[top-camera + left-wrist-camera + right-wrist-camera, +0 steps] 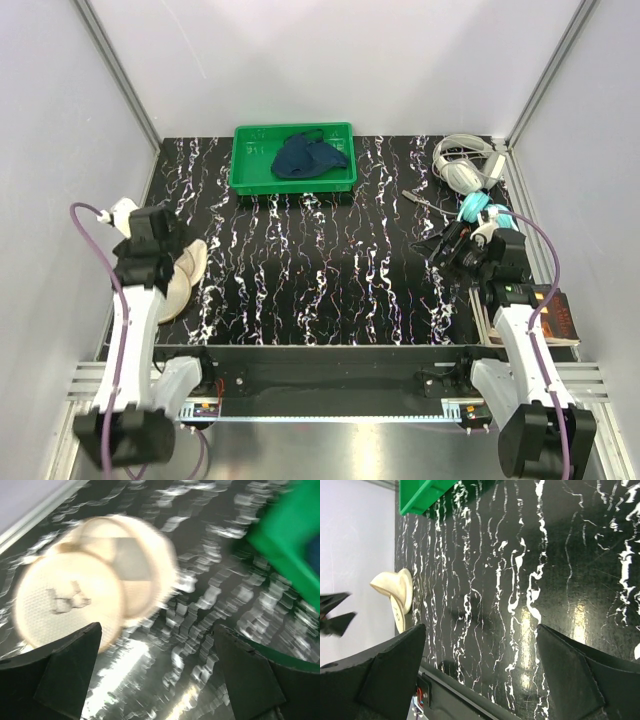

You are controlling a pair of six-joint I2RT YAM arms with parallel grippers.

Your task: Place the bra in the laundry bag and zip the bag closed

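- One bra (310,157), dark navy, lies crumpled in the right half of the green tray (245,170), which sits at the far edge of the black, white-veined desk (330,270), a little left of centre.
- The laundry bag (183,278), cream mesh, lies on the desk at its left edge, just beside the left arm (135,310) and well apart from the tray.
- From the left wrist, the laundry bag (70,597) shows as two overlapping round faces, with a small dark mark on the nearer one. The picture is blurred, so I cannot tell how the zipper stands.
- The left tool (157,675) has its fingers spread wide with nothing between them. It hangs over bare desk, with the bag just ahead on its left and a corner of the green tray (280,540) at the upper right.
- The right tool (480,675) is likewise spread wide and empty, over bare desk on the right side. Its camera looks across to the laundry bag (395,595) by the left wall and to a corner of the green tray (422,495).
- Grey-white headphones (462,165) rest in the far right corner of the desk. A teal item (482,210) lies just nearer, beside the right tool.
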